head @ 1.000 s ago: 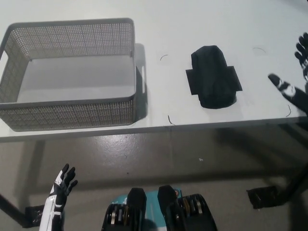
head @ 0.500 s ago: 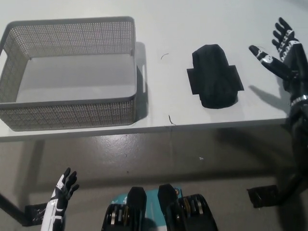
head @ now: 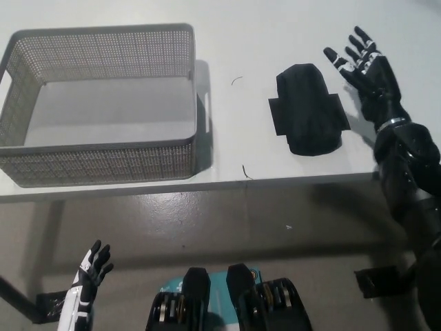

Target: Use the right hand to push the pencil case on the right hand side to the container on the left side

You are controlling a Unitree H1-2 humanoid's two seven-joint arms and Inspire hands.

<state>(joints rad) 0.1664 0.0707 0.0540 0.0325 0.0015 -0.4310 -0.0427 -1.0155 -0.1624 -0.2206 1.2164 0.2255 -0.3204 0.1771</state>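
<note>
Black right hand (head: 365, 69) is coming in further than half a second ago: it was out near the table's right edge, now it is hovering over the tabletop just beside the right side of the soft black fabric pencil case (head: 307, 110), not touching it. You are seeing its fingers spread apart, palm open, holding nothing. Pencil case itself is sitting where it was, on the right half of the white tabletop (head: 241, 41), well apart from the basket.

White left hand (head: 90, 270) is hanging low at the lower left, below table level, about where it was, fingers apart and holding nothing.

Tabletop is showing a few thin dark scuff marks (head: 244, 171) between the basket and the case. Grey concrete-looking floor (head: 207, 221) is showing under the table's front edge, with a black table foot (head: 375, 281) at the lower right.

Grey perforated rectangular plastic basket (head: 103, 162) is sitting on the left half of the table, upright, slot handle on its right wall facing the case. You are looking at nothing inside it.
</note>
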